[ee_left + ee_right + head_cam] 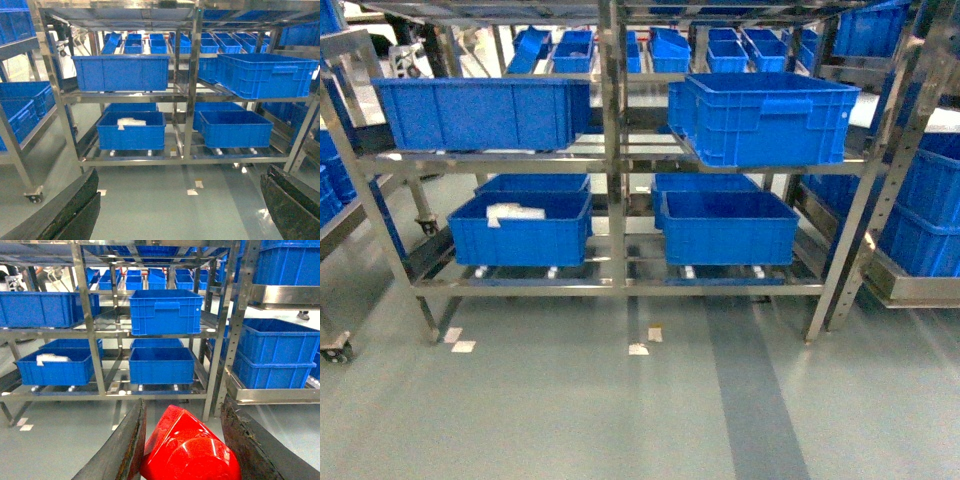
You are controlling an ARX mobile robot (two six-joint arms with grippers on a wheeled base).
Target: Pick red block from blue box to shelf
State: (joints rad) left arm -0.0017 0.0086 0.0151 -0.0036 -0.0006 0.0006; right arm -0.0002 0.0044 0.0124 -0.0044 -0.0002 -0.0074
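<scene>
Red block sits clamped in the right claw, left claw spread apart and empty, with the steel shelf straight ahead across open floor, so the right arm delivers.

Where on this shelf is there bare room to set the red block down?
The right tool grips the red block. On the shelf, bare rails show between the two upper crates. The lower tier is crowded; its left crate holds white material.
</scene>
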